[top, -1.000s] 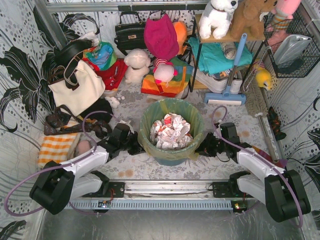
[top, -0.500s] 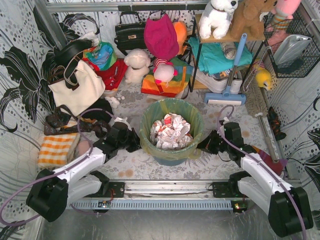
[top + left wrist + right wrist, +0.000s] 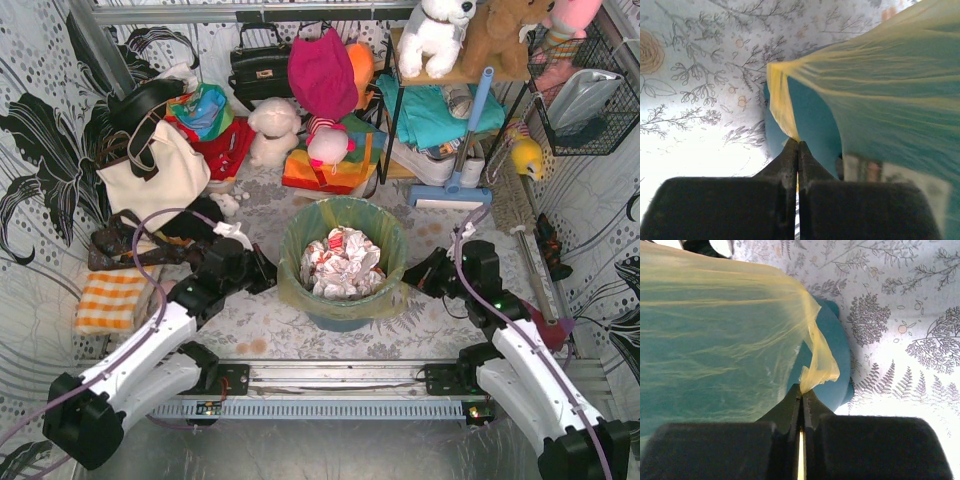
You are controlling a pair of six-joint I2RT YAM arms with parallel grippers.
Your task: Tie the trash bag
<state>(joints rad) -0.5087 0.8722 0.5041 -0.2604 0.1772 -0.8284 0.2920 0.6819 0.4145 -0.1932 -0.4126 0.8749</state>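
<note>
The yellow translucent trash bag (image 3: 385, 305) lines the teal round bin (image 3: 340, 320) at the table's middle, its rim folded over the bin's edge, crumpled white paper (image 3: 340, 262) inside. My left gripper (image 3: 268, 275) is at the bin's left side, shut on a yellow handle strip (image 3: 780, 100) that runs up to the bag's skirt (image 3: 880, 95). My right gripper (image 3: 412, 278) is at the bin's right side, shut on the other strip (image 3: 819, 362), which hangs slack and folded from the bag (image 3: 715, 330).
A cream canvas tote (image 3: 155, 175), dark bags (image 3: 130, 245) and an orange checked cloth (image 3: 112, 298) lie at the left. Plush toys (image 3: 275, 130), a shelf (image 3: 450, 100) and a blue mop (image 3: 455, 185) stand behind the bin. A wire basket (image 3: 585, 95) hangs at the right.
Both arms have lifted and swung outward and back along the bin's sides. The grippers now sit higher, beside the bin's rim, each having just closed on its strip.
</note>
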